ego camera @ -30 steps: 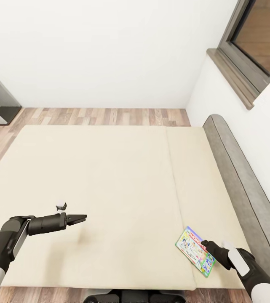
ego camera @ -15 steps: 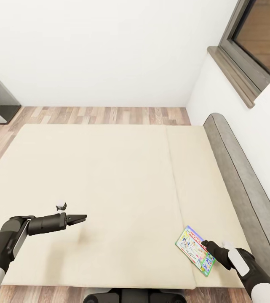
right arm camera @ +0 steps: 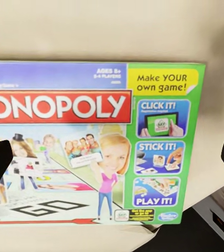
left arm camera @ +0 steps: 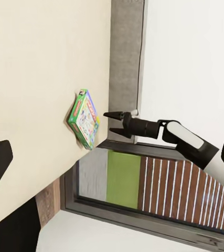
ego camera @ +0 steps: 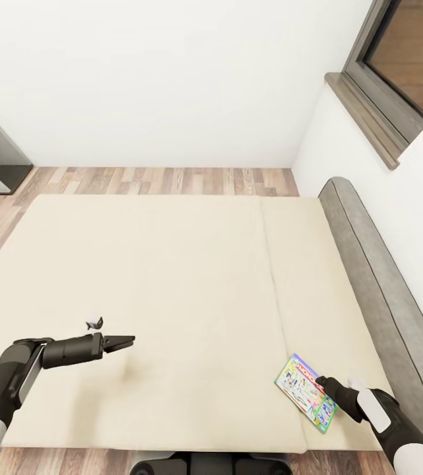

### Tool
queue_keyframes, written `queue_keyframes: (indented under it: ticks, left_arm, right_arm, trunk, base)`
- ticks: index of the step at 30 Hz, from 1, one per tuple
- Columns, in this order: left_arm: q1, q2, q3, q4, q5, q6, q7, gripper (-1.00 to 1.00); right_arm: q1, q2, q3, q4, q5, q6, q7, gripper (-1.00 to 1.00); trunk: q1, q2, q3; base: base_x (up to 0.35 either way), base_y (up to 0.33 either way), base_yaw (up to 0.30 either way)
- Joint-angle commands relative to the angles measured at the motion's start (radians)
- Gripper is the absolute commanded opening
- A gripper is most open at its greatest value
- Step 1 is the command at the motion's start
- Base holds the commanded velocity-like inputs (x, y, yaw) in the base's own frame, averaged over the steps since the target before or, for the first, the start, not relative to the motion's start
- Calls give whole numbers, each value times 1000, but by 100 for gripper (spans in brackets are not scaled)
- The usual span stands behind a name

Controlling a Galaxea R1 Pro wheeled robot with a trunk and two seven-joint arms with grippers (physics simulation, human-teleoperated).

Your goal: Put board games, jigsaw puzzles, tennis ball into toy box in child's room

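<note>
The board game (ego camera: 307, 392), a Monopoly box in white, green and blue, lies flat on the beige mattress of the bed (ego camera: 171, 277) at the lower right of the head frame, close to the bed's near edge and not far from the grey headboard (ego camera: 376, 284) that runs up the right side. The right gripper (ego camera: 326, 384) is at the box's near corner; in the right wrist view the lid (right arm camera: 96, 142) spans the middle of the frame with a dark fingertip at each side edge, so the jaws stand wide and hold nothing. The step in hand looks like the pickup of this box. Next the right gripper would need to settle over an edge of the thin box and close on it, which may be awkward with the box flat on the soft mattress. The left gripper (ego camera: 124, 342) hovers over bare mattress at the lower left, jaws wide open and empty. The toy box is not in these frames, so its contents cannot be told.
</note>
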Motion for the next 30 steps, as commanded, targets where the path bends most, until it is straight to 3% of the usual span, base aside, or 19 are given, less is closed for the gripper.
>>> queue_keyframes:
  ticks: [1,11,23,30]
  left_arm:
    - [-1,2,1,0,1,11,-4,100]
    - [-11,24,8,-15,9,23,-21,100]
    - [-14,25,0,-46,8,45,-93,100]
    - [-14,20,-5,-55,4,48,-96,100]
  right_arm:
    - [0,0,-2,-2,-10,5,-6,100]
    - [0,0,-1,0,-16,7,1,100]
    - [0,0,-2,0,-22,15,5,100]
    - [0,-1,-2,-1,-24,17,6,100]
  trunk:
    - [1,-2,-1]
    - [1,-2,-1]
    - [1,-2,-1]
    - [1,-2,-1]
  base:
    - [0,0,0]
    - [0,0,0]
    - [0,0,0]
    - [0,0,0]
